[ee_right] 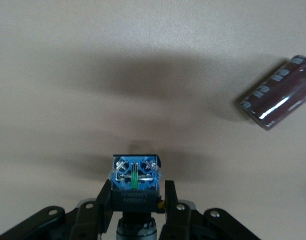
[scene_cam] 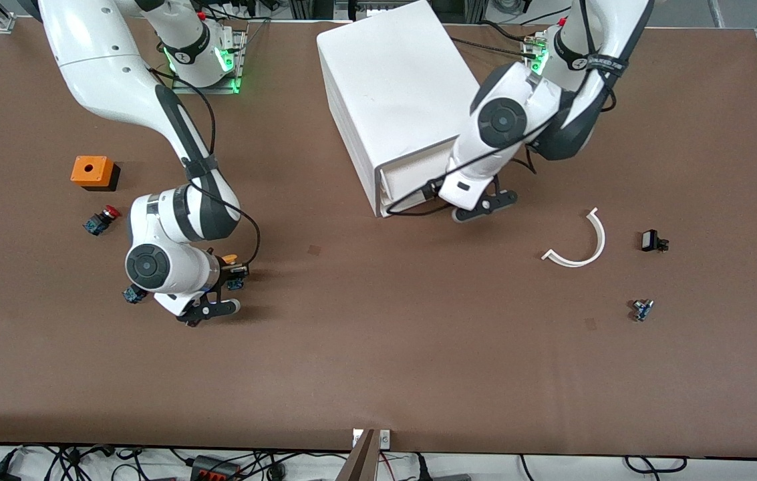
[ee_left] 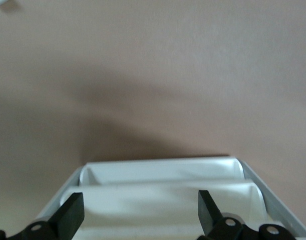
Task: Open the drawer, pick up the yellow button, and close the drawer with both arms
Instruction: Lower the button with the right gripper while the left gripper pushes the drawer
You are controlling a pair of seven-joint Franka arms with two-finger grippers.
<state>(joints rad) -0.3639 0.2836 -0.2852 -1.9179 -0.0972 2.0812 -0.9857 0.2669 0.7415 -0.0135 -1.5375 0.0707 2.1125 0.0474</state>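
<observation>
A: What does the front view show?
B: The right gripper [scene_cam: 226, 275], over the table toward the right arm's end, grips the button [scene_cam: 230, 259]. The left gripper [scene_cam: 478, 204] is at the cabinet [scene_cam: 391, 93] front.

A: The left wrist view?
B: Fingers [ee_left: 71, 214] spread wide over the drawer [ee_left: 163, 192].

A: The right wrist view?
B: Fingers [ee_right: 103, 200] clamp the button's [ee_right: 135, 177] blue base.

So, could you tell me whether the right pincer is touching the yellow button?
Touching. The right wrist view shows the right pincer with its fingers pressed against both sides of the button, which it holds off the table.
</observation>
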